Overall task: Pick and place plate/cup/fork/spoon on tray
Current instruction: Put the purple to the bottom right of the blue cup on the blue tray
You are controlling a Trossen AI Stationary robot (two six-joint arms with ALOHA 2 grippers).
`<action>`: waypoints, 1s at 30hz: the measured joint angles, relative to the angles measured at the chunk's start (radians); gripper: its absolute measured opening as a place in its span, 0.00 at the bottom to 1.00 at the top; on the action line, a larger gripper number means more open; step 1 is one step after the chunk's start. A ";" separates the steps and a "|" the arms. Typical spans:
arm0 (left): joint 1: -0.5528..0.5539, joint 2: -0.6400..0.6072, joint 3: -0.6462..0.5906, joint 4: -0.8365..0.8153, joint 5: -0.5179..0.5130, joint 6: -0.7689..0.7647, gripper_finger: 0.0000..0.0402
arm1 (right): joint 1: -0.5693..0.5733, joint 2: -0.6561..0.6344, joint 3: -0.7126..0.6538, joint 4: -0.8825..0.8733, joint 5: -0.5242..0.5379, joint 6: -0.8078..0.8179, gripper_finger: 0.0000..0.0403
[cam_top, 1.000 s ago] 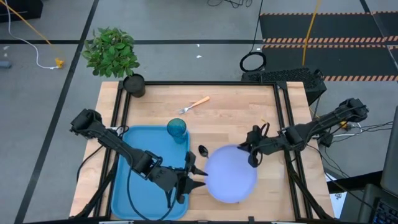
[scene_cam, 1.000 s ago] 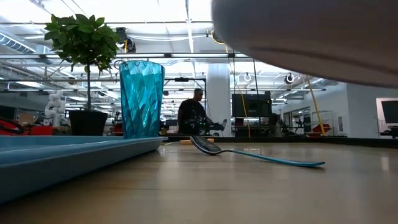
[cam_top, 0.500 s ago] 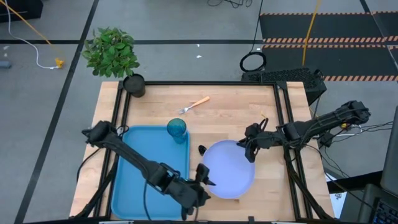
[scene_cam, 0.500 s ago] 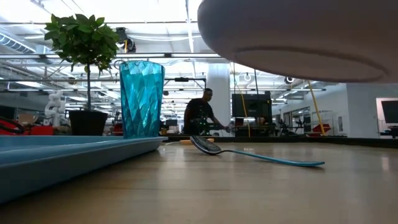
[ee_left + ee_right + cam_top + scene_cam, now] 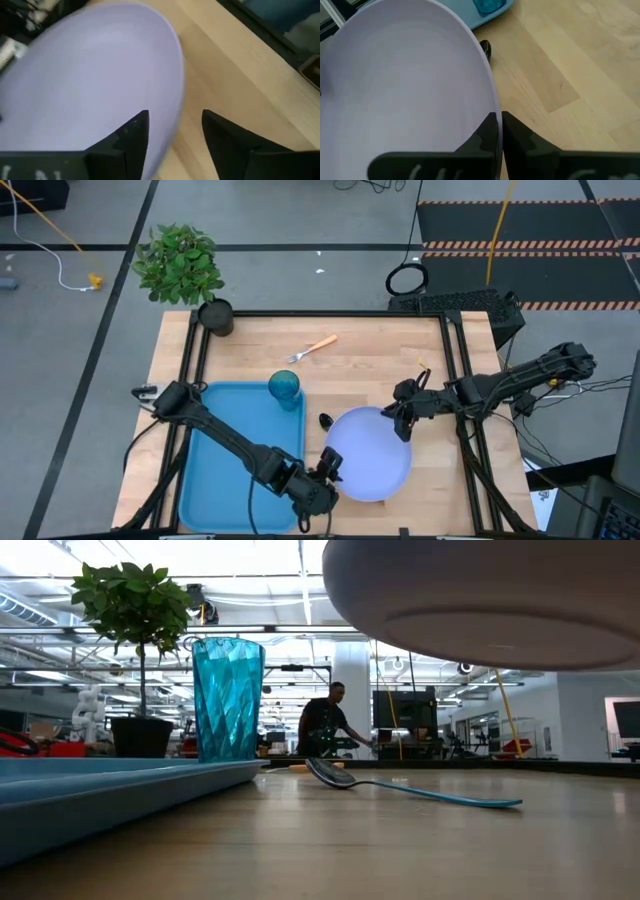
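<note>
The pale lavender plate [image 5: 368, 454] hangs above the table's near middle, and its underside [image 5: 480, 600] fills the top of the low view. My right gripper [image 5: 405, 423] is shut on it. My left gripper [image 5: 329, 469] is open at the plate's near-left edge. One finger [image 5: 132, 137] is over the plate and the other [image 5: 222, 137] is outside the rim. The teal cup [image 5: 284, 388] stands in the far right corner of the blue tray [image 5: 225, 430]. The spoon [image 5: 400, 788] lies on the table, its handle under the plate. The fork [image 5: 312, 347] lies farther back. My right gripper pinches the plate's rim [image 5: 490, 107] between its two shut fingers [image 5: 517, 135], on the plate's far right side. The fingers come from the table's right, slanting down. The plate is lifted clear of the table and slightly tilted.
A potted green plant [image 5: 182, 265] stands at the table's far left corner. Black frame rails [image 5: 455, 370] run along the table's edges. Bare wood lies at the far right, beyond the fork. A person [image 5: 325, 730] shows in the room behind.
My left gripper has come off the tray's near right part toward the plate and down, reaching its near-left rim. The plate, held by my right gripper, has tipped a little, and its underside ring now faces the low camera.
</note>
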 joint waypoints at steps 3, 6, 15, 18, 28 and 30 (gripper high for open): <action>0.009 0.004 0.000 -0.014 -0.009 0.026 0.41 | 0.000 0.000 0.000 -0.001 -0.001 0.000 0.00; 0.027 0.005 -0.001 -0.040 0.031 0.035 0.35 | 0.000 0.000 0.000 0.000 -0.001 0.000 0.00; 0.056 0.005 -0.005 -0.073 0.113 0.093 0.10 | 0.000 0.000 0.000 0.005 -0.016 0.003 0.02; 0.057 0.005 -0.005 -0.065 0.120 0.133 0.03 | -0.001 0.000 0.000 0.007 -0.018 0.002 0.02; 0.047 0.005 -0.005 -0.073 0.131 0.121 0.02 | 0.001 0.000 -0.001 0.159 -0.021 -0.160 0.18; 0.037 0.004 -0.005 -0.074 0.121 0.104 0.02 | 0.002 0.000 -0.002 0.212 -0.021 -0.166 0.22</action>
